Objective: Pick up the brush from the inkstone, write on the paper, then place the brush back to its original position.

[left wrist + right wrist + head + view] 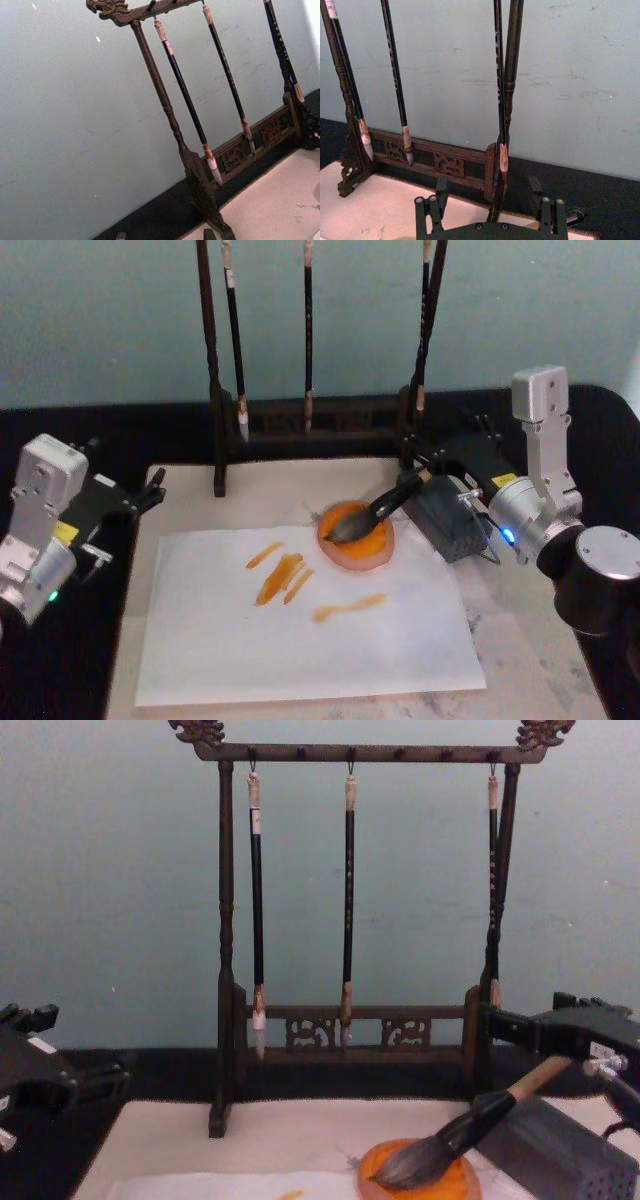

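The paper [300, 625], streaked with orange strokes, lies nearest on the beige mat [520, 640]. At its far right edge sits the inkstone [356, 537], the brush [375, 512] resting bristles-down in it, shaft slanting up right. The right gripper [437, 462] stands spread wide by the shaft's end, not clamping it. The left gripper [150, 490] hangs at the mat's left; whether it gapes I cannot tell. Farthest, the brush rack [350, 920] stands.
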